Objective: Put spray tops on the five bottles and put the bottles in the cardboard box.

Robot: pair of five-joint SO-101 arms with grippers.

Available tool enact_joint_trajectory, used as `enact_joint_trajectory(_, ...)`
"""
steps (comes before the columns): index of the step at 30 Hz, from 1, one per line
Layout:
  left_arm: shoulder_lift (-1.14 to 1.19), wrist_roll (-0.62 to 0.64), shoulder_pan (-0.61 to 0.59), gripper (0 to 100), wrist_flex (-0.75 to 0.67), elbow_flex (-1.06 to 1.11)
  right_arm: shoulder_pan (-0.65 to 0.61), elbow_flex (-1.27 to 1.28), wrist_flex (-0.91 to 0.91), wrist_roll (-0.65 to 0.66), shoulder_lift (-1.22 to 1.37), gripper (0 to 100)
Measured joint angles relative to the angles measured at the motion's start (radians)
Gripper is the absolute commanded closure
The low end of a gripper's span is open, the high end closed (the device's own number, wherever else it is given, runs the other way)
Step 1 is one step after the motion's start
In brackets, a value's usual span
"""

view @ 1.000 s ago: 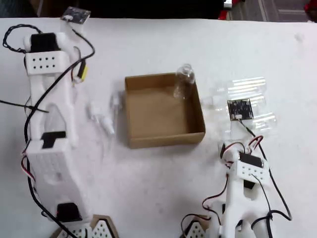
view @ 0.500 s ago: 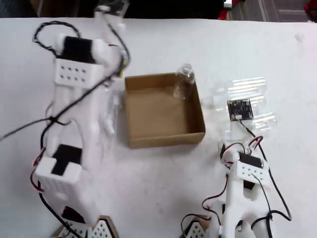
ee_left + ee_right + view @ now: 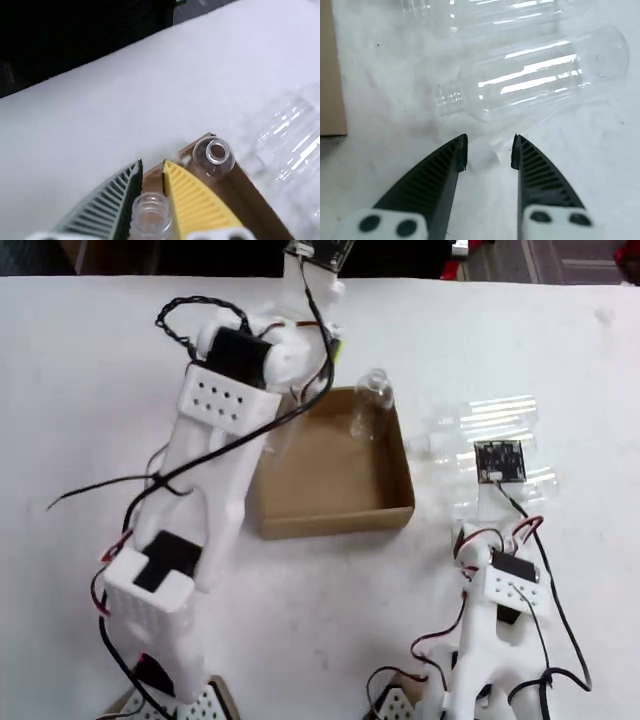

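My left gripper point(image 3: 152, 167), with one grey and one yellow finger, is shut on the neck of a clear bottle point(image 3: 150, 220) that has no top. It hangs over the far left part of the cardboard box point(image 3: 335, 520). A second open-necked bottle point(image 3: 372, 405) stands in the box's far right corner. My right gripper point(image 3: 489, 149) is low over the table right of the box. It is open, with a small white piece point(image 3: 482, 156) between its black fingers. Just beyond it lie clear bottles point(image 3: 535, 82) on their sides.
The left arm point(image 3: 215, 470) stretches across the table's left half and over the box's left wall. The box's brown side point(image 3: 330, 75) borders the right gripper's spot. More lying bottles point(image 3: 500, 425) glint right of the box.
The left arm has swung from the table's far left to over the box, carrying the bottle. The right arm has shifted slightly to the right.
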Motion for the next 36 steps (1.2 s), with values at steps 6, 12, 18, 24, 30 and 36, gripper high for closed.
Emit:
enact_joint_trajectory(6,0.071,0.006,0.000,96,-0.071,0.000,0.000,0.000,0.000,0.000,0.000,87.2)
enact_joint_trajectory(12,0.071,0.048,-0.002,96,-0.075,0.000,0.000,0.000,-0.018,0.000,0.000,87.2)
enact_joint_trajectory(18,0.071,0.057,0.023,96,-0.051,0.000,0.000,0.000,-0.021,0.000,0.000,87.2)
enact_joint_trajectory(24,-0.008,0.057,0.038,96,-0.037,0.081,0.000,0.000,-0.021,0.000,0.000,87.2)
enact_joint_trajectory(30,-0.189,0.057,0.038,96,-0.163,0.342,0.000,0.000,-0.021,0.000,0.000,87.2)
enact_joint_trajectory(36,-0.436,-0.020,0.038,96,-0.522,0.783,0.000,0.014,-0.021,-0.002,0.002,87.2)
